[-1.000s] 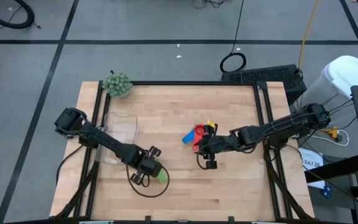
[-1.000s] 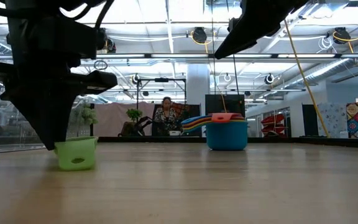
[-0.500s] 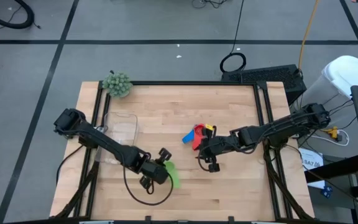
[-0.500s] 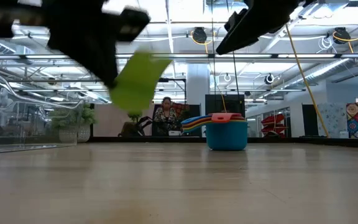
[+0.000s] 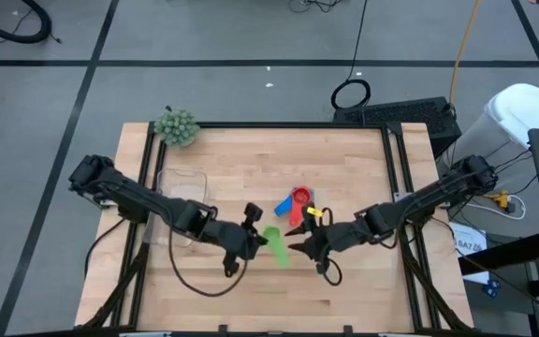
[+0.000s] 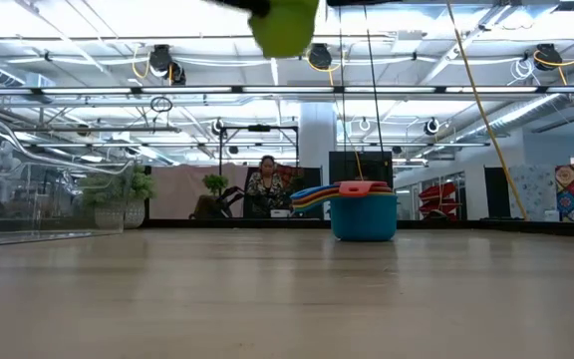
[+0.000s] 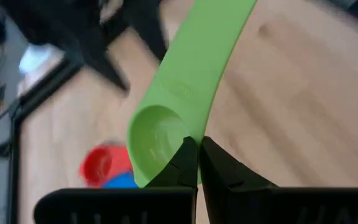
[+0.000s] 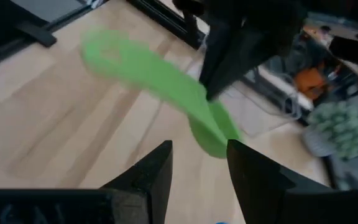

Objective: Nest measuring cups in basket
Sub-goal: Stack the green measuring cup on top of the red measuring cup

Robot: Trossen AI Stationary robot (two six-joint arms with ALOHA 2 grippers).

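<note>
I see my left gripper pinching the green cup aloft; my right gripper, spread open, faces it at three o'clock.

We see the left gripper holding the green measuring cup mid-table, facing the right gripper nearby.

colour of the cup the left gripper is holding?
Green cup, pinched at its rim; clearest in the left wrist view.

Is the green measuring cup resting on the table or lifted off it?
Lifted: the left gripper pinches the green cup, which hangs high above the table in the low view.
</note>
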